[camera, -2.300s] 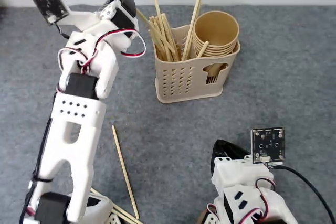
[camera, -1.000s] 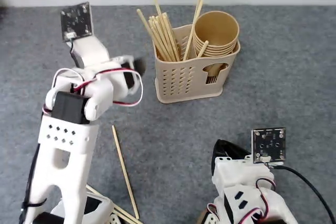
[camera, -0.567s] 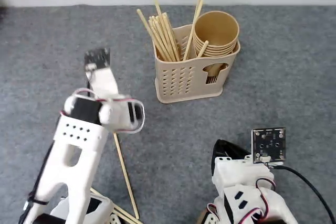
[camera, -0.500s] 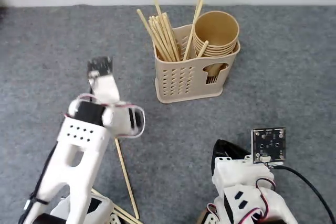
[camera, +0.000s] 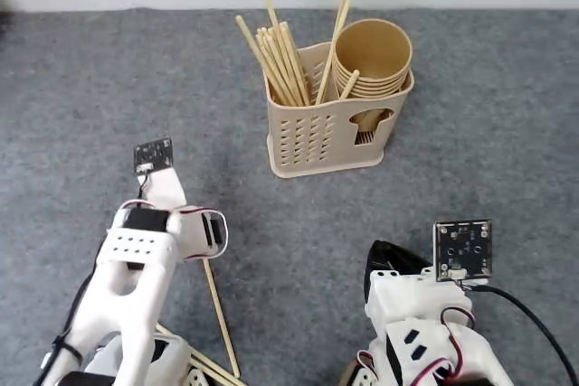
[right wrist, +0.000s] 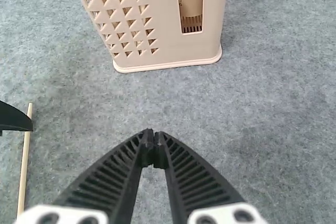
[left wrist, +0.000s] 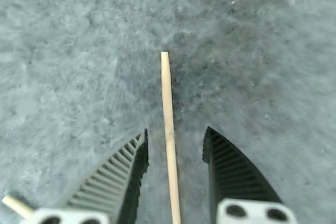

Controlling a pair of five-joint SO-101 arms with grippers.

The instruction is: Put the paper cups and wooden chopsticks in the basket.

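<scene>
Left gripper (left wrist: 176, 131) spread open low over the grey bench (camera: 470, 133), loose chopstick (left wrist: 167, 98) lying between its fingers (touching neither), basket (camera: 317, 146) farther back holding bundled chopsticks (camera: 280, 56) and stacked paper cups (camera: 373, 51), right gripper (right wrist: 154, 135) clenched empty, facing the basket.

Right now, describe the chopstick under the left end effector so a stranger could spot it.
From the basket, look toward the left arm. One chopstick lies flat on the grey mat, framed by the open left end effector. The basket's chopsticks stand upright.
</scene>
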